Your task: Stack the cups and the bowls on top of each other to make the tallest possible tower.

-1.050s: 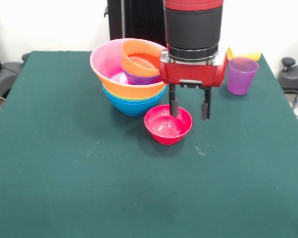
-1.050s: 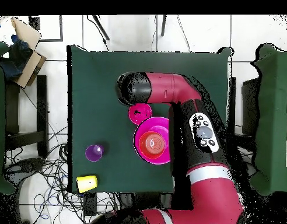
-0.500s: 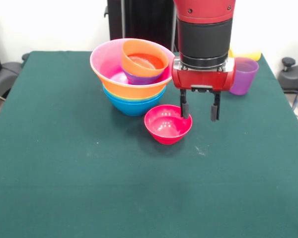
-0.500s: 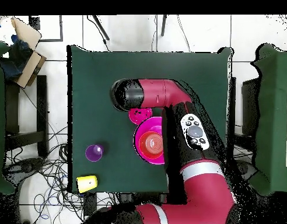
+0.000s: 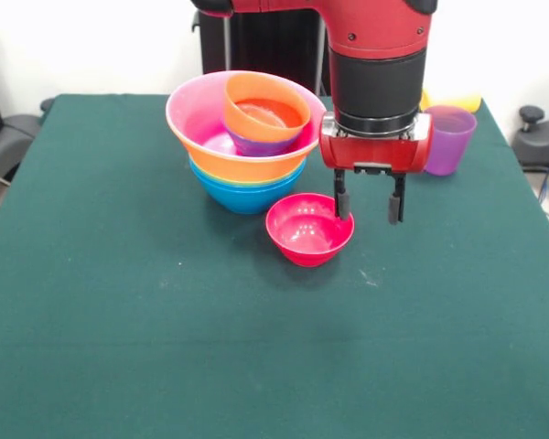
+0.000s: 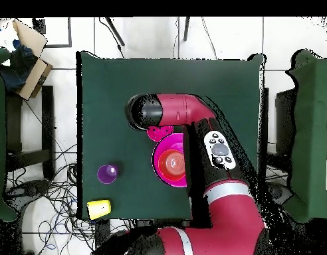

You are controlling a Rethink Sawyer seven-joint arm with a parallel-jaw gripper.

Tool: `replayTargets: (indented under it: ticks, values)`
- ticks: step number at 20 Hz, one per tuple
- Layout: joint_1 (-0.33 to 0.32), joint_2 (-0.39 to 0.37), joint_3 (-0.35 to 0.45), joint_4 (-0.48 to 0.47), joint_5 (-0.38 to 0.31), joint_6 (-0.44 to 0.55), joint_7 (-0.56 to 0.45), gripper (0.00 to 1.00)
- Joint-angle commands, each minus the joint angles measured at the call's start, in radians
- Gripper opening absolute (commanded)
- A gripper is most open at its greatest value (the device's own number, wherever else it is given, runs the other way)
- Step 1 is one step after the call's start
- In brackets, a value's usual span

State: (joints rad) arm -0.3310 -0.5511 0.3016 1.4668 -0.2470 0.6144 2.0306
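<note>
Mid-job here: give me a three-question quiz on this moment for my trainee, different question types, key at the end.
1. True or false: the hand is shut on the crimson bowl.
2. Multiple choice: which item stands alone nearest the purple cup? A) green bowl B) yellow cup C) crimson bowl
3. Fill in: the topmost piece of the tower is the small ______ bowl.

Key:
1. False. The hand is open, both fingers well higher than the bowl's rim.
2. B
3. orange-red
</note>
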Motion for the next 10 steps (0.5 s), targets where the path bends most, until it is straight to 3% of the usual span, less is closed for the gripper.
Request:
replayTargets:
  ticks: [1, 10]
  values:
    - [0.013, 0.034, 0.007, 0.048, -0.08, -0.08, -0.017, 1.0]
    - [0.022, 0.05, -0.013, 0.08, -0.093, -0.131, -0.003, 1.0]
